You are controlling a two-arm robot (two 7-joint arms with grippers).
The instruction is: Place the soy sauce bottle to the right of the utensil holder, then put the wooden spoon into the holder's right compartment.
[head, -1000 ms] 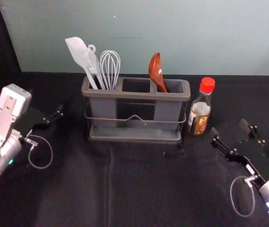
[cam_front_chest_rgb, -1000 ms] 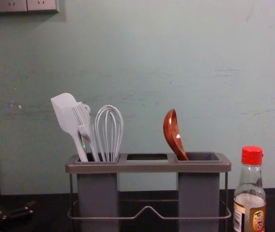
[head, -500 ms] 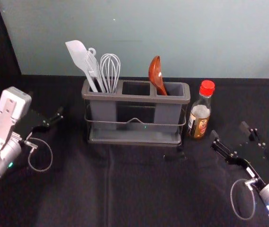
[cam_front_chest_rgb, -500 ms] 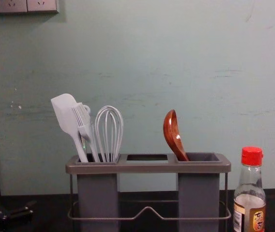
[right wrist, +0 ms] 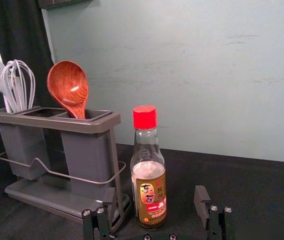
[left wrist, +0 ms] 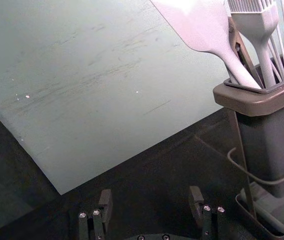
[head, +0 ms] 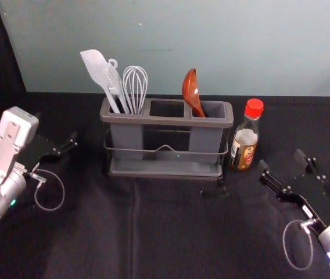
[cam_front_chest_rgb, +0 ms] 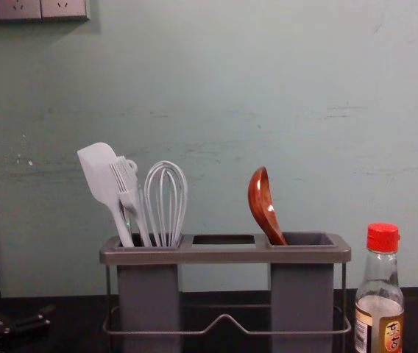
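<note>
With twelve o'clock pointing away from the robot, the soy sauce bottle [head: 246,139] stands upright at the utensil holder's [head: 165,120] three o'clock. The wooden spoon [head: 192,93] sits in the right compartment [head: 211,139], bowl up, leaning toward eleven. Both placements look finished, so the job now seems to be leaving cleanly. The right claw [head: 281,159], spread wide and empty, is at the bottle's four o'clock; it should back away toward five before turning, lest a finger tip the bottle. The left claw [left wrist: 151,196], also wide and empty, idles at the holder's nine o'clock.
</note>
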